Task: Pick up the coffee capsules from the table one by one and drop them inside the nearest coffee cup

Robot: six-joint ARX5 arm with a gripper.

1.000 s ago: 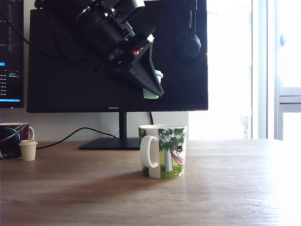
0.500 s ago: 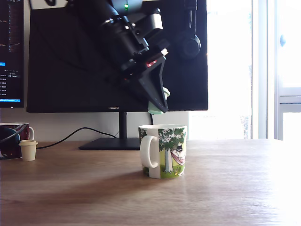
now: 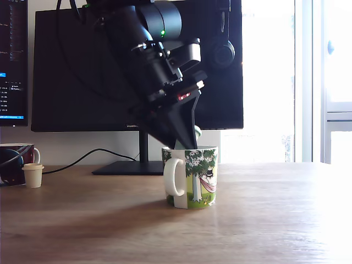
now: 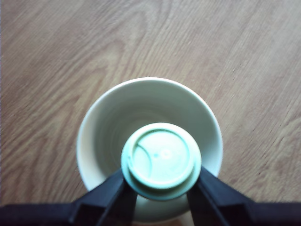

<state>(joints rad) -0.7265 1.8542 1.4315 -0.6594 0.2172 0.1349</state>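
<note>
Your gripper (image 4: 161, 186) is clamped on the mint-green capsule (image 4: 161, 159), centred over the mug (image 3: 191, 176). Next: release; the capsule should drop inside.

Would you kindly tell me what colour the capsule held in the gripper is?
Mint green; the capsule shows best in the wrist view.

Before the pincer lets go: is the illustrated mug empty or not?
Empty, apparently: the wrist view shows the mug's bare white interior; the green capsule hides the middle.
</note>
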